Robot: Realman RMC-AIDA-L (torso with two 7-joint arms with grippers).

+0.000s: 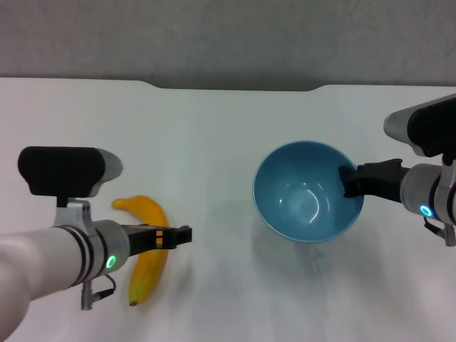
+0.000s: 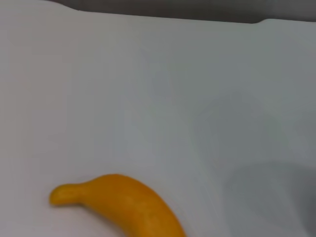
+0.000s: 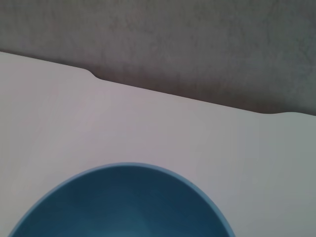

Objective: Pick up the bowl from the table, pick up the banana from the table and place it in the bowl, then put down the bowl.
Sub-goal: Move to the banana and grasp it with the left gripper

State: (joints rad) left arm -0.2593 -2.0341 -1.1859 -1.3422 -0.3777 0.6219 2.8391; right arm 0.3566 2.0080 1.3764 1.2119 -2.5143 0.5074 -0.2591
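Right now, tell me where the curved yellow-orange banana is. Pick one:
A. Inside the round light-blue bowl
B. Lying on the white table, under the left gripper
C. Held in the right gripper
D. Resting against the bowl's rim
B: the curved yellow-orange banana lies on the white table with the left gripper over it, well apart from the round light-blue bowl, whose inside is empty and whose rim the right gripper grips.

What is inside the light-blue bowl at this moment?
The bowl holds nothing but its glossy blue inside; the right gripper grips its rim. The banana lies outside on the table, under the left gripper.
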